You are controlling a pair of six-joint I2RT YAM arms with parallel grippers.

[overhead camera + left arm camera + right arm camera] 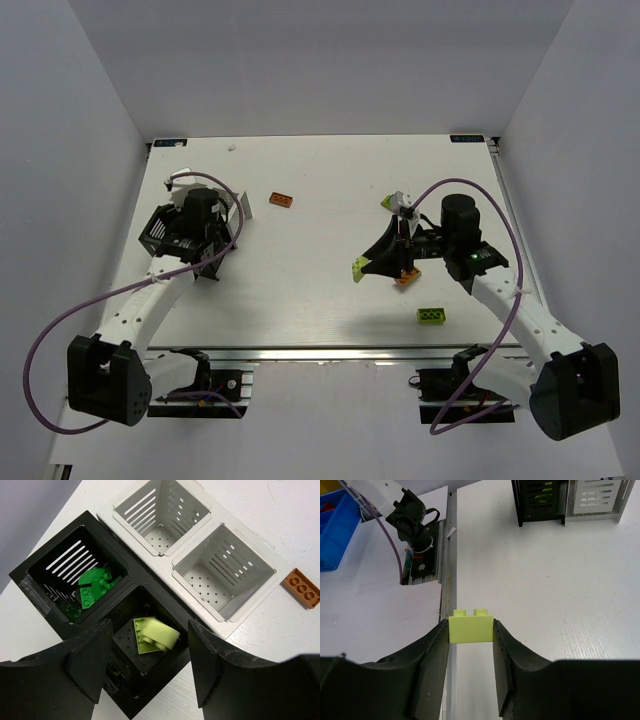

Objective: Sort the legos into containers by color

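Note:
My right gripper (471,630) is shut on a lime brick (471,629) and holds it above the table; in the top view it (366,266) carries the brick (359,268) right of centre. My left gripper (150,626) is open and empty, hovering over the black container (131,574). One black compartment holds dark green bricks (94,587), the other lime bricks (155,635). The white container (222,622) beside it has two empty compartments. An orange brick (282,199) lies right of the containers and also shows in the left wrist view (301,587).
Another orange brick (406,279) lies partly under the right gripper. A lime brick (431,316) lies near the table's front edge. The containers (160,232) stand at the table's left, and show far off in the right wrist view (540,500). A blue bin (335,525) sits off the table.

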